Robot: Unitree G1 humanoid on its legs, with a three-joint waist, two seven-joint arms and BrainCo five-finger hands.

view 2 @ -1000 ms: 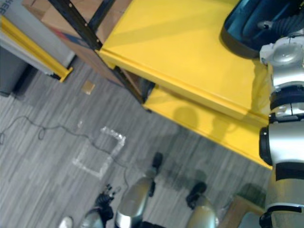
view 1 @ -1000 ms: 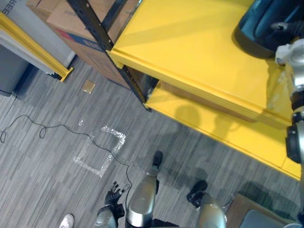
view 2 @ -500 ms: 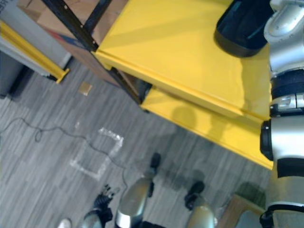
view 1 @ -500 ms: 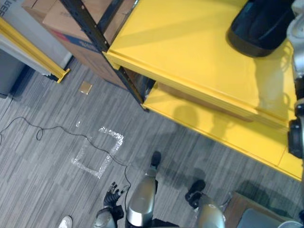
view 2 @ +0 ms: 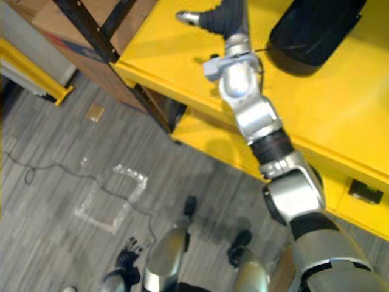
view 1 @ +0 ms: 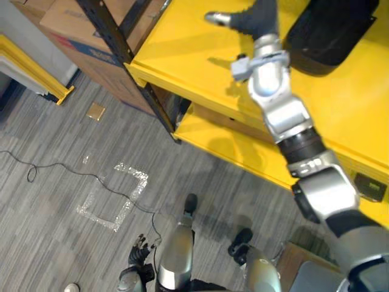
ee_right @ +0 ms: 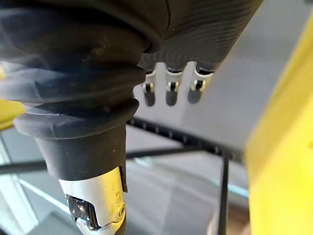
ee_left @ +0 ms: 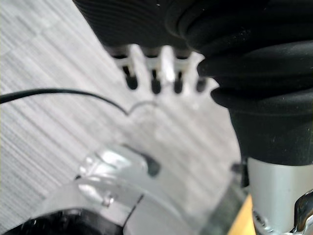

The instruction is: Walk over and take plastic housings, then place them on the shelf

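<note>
A clear tape square [view 1: 113, 203] marks the grey carpet. Just beyond it lies a cardboard scrap [view 1: 95, 111]; farther beyond it stand cardboard boxes [view 1: 65, 17].

a yellow shelf [view 1: 182, 42] stands on black uprights [view 1: 159, 106] and has two boards. on the upper board [view 1: 200, 67], towards its right end, lies a dark plastic housing [view 1: 331, 30]. the lower board [view 1: 219, 131] juts out beneath it. the grey striped floor [view 1: 55, 255] carries a square of clear tape [view 1: 137, 175], a small cardboard scrap [view 1: 95, 111] and cardboard boxes [view 1: 73, 18] just beside the shelf
</note>
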